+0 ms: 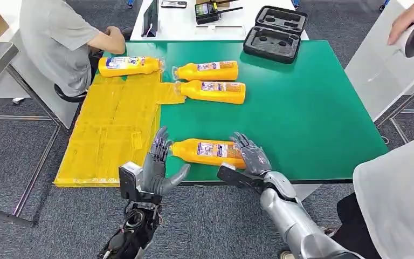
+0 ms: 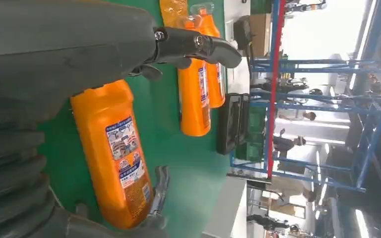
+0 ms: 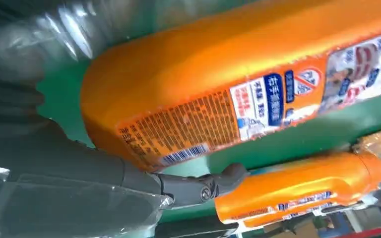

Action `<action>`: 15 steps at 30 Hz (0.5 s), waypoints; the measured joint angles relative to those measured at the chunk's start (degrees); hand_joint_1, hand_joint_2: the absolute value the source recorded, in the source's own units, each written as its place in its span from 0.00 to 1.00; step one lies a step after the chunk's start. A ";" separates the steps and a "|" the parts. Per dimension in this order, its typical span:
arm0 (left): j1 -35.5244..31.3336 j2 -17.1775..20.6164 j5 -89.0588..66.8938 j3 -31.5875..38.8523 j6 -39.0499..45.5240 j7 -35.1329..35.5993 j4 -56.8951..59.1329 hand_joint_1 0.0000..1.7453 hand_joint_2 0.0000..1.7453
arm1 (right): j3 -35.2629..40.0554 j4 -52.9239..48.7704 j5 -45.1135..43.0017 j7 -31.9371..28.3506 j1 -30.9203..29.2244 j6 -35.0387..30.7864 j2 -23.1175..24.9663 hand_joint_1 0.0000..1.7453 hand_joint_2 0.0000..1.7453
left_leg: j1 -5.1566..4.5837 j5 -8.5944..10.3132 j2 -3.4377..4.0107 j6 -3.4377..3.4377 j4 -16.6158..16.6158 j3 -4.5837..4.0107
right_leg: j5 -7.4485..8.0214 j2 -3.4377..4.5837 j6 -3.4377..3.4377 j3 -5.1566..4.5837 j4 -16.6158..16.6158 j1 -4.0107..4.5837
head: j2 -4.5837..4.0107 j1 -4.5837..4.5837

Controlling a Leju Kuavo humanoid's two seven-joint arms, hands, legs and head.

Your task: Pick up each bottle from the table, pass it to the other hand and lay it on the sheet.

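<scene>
One orange plastic bottle (image 1: 128, 66) is lying on the yellow sheet (image 1: 108, 129) at the green desk's (image 1: 312, 113) left; two more orange bottles (image 1: 210, 81) are lying just right of it, a fourth orange bottle (image 1: 207, 152) nearer the front edge.

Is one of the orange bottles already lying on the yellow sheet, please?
Yes, one orange bottle lies on the far end of the yellow sheet, while three others are on the green table.
</scene>
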 measured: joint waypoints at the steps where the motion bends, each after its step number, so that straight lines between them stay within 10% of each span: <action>1: -0.01 0.00 0.00 0.00 -0.02 0.04 -0.09 0.00 1.00 | 0.13 0.00 0.06 0.22 -0.02 0.04 -0.02 0.00 1.00 | 0.00 0.00 0.00 0.00 0.00 0.01 | 0.00 0.00 0.00 0.00 0.00 0.00 | 0.00 0.02; 15: 0.37 0.09 0.50 0.09 0.02 0.04 -0.17 0.00 1.00 | 1.38 0.83 0.09 0.94 -1.44 2.51 0.07 0.00 1.00 | 0.00 0.00 -0.01 0.00 0.00 0.00 | 0.00 0.00 0.00 0.01 0.00 0.00 | 0.00 0.02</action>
